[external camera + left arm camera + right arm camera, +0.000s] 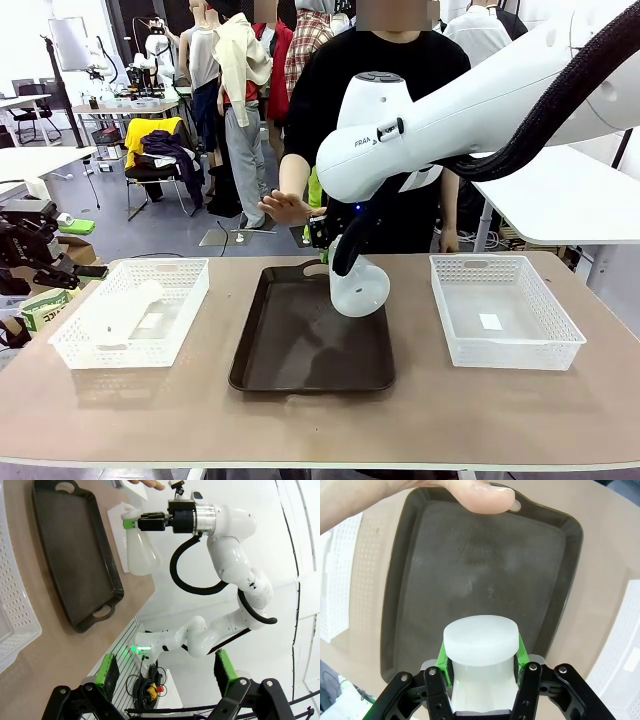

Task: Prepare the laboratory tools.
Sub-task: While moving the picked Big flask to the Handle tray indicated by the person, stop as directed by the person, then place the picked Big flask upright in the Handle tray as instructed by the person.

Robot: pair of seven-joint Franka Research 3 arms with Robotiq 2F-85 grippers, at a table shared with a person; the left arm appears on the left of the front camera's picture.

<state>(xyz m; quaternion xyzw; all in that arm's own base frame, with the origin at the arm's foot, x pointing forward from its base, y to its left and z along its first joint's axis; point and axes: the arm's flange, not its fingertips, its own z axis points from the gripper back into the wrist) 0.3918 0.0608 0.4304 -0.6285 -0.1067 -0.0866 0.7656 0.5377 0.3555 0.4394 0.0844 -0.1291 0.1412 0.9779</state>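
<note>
Two pincers: the left pincer (165, 675) stands released and empty, while the right pincer (131, 523) is clenched on the neck of a frosted flask (481, 640) tilted over the dark tray (300, 350). That tray sits on the tan desk (400, 420) between two white mesh baskets, a person's hand (285, 207) hovering past the far edge. A second flask (125, 308) lies in the left basket (70, 350); the right basket (560, 350) holds a small white slip (489, 321).

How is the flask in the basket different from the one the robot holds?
The lying flask rests on its side in the left basket, untouched. The held flask hangs tipped nearly on its side over the dark tray, its neck clamped in the right gripper. Both are frosted white cones.
</note>
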